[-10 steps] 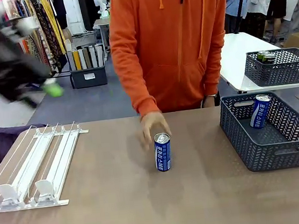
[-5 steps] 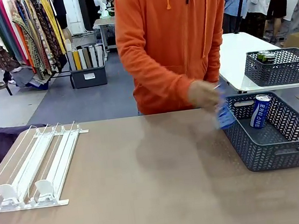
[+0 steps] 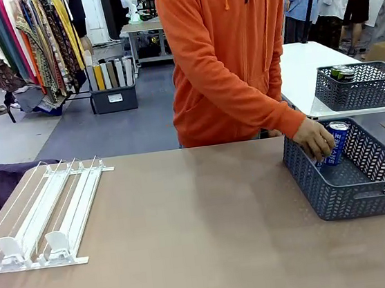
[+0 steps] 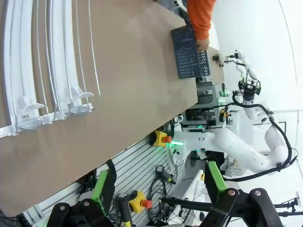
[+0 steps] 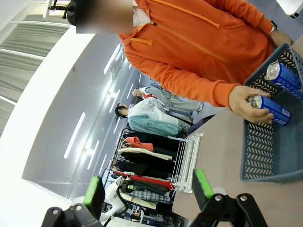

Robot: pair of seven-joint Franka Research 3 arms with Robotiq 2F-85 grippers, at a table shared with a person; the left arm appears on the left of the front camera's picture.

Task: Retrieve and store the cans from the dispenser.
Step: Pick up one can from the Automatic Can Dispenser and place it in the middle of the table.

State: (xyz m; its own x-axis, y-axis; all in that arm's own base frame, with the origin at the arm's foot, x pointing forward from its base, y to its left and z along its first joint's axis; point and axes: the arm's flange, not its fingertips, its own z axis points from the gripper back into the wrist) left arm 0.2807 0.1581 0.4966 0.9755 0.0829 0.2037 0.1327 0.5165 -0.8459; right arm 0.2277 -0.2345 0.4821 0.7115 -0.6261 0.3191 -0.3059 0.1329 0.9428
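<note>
Both pincers, left (image 4: 158,189) and right (image 5: 149,189), hang released. Person's hand (image 5: 247,103) half covers one blue slim can (image 5: 273,109) inside the grey lattice basket (image 5: 265,156); another can (image 5: 284,75) lies beside.

The blue slim drink can (image 5: 273,108) that stood mid-table a second ago has been carried off by the person's hand (image 3: 314,139), which now lowers it inside the grey lattice plastic basket (image 3: 365,194), beside the second blue can (image 3: 336,143). The blurred left arm has left the front view.
</note>
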